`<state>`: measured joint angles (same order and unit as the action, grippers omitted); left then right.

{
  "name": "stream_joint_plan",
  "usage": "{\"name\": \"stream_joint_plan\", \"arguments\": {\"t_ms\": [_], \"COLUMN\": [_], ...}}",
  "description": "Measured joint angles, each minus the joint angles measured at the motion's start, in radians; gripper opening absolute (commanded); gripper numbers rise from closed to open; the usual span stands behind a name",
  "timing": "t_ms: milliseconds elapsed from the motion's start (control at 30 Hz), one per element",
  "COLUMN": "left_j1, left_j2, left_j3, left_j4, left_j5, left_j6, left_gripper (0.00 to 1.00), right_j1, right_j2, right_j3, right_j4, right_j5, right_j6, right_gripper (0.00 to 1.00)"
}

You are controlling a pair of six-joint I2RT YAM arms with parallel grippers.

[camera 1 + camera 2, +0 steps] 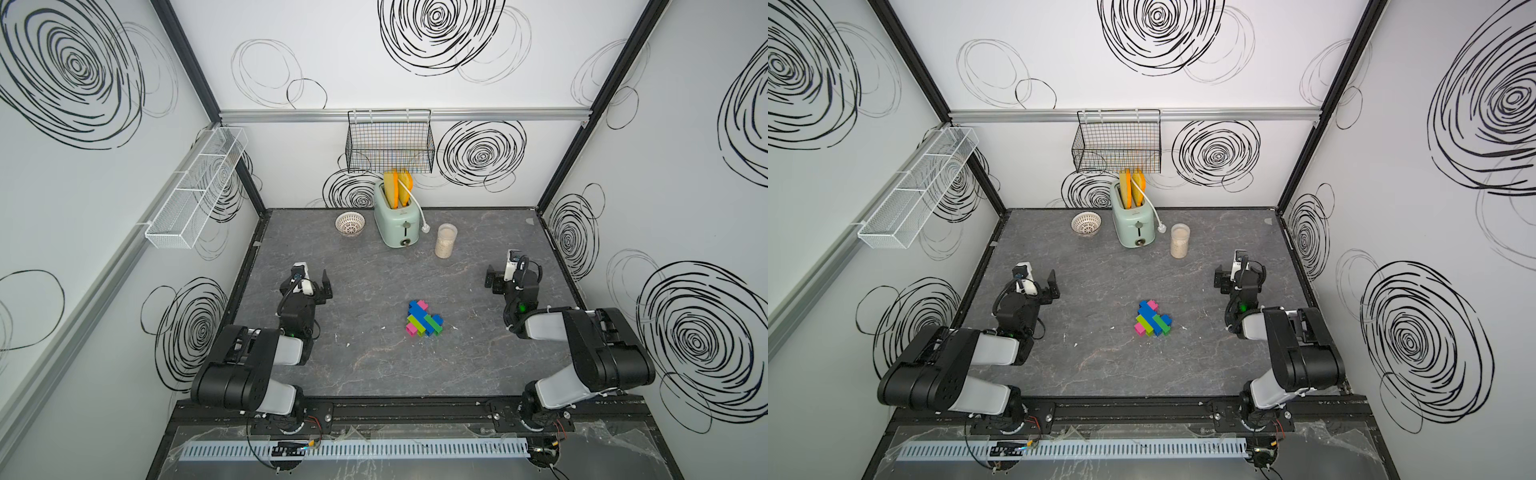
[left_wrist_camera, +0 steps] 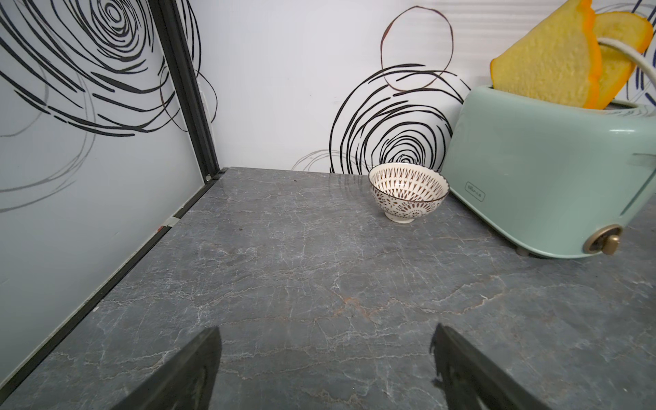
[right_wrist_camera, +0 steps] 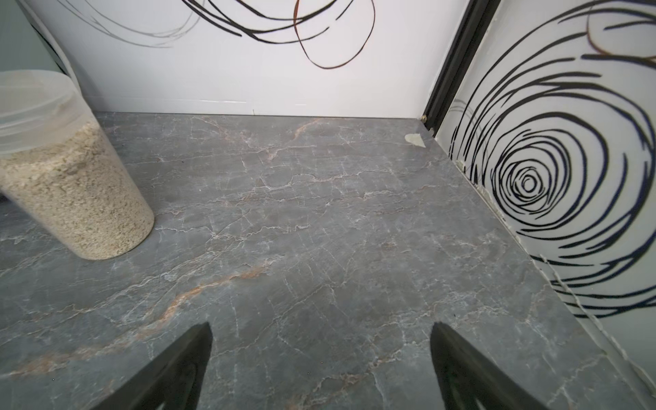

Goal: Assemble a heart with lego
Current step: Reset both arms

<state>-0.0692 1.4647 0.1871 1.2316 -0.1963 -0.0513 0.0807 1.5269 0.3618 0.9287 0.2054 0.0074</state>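
The blue, green, lime and pink heart (image 1: 424, 319) lies flat near the middle of the gray table (image 1: 374, 374). Nothing touches it. The left gripper (image 2: 324, 333) is well off to its left, wide open and empty. The right gripper (image 3: 321, 330) is well off to its right, wide open and empty too. A bowl (image 1: 350, 223), a toaster (image 1: 395, 222) and a jar (image 1: 445, 241) stand at the far side.

The heart (image 1: 424, 320): studs too small to tell (toaster (image 2: 553, 170) runs past the edge).
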Motion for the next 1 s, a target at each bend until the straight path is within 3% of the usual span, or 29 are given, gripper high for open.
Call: {"name": "stream_joint_plan", "arguments": {"t_ms": [133,367,1000], "left_j1": [0.0,0.0,-0.001], "left_j2": [0.0,0.0,0.0], "left_j3": [0.0,0.0,0.0], "left_j4": [0.001,0.001,0.001], "left_j5": [-0.002,-0.003,-0.003], "left_j6": [0.0,0.001,0.003], "left_gripper": [0.97,0.97,0.97], "right_j1": [-0.076,-0.097,-0.104], "right_j2": [0.001,-0.001,-0.001], "right_j3": [-0.138,-0.15,-0.149], "right_j4": [0.188,0.253,0.26], "right_j5": [-0.124,-0.231,-0.278], "right_j6": [0.0,-0.001,0.0], "right_gripper": [0.99,0.99,0.99]}}
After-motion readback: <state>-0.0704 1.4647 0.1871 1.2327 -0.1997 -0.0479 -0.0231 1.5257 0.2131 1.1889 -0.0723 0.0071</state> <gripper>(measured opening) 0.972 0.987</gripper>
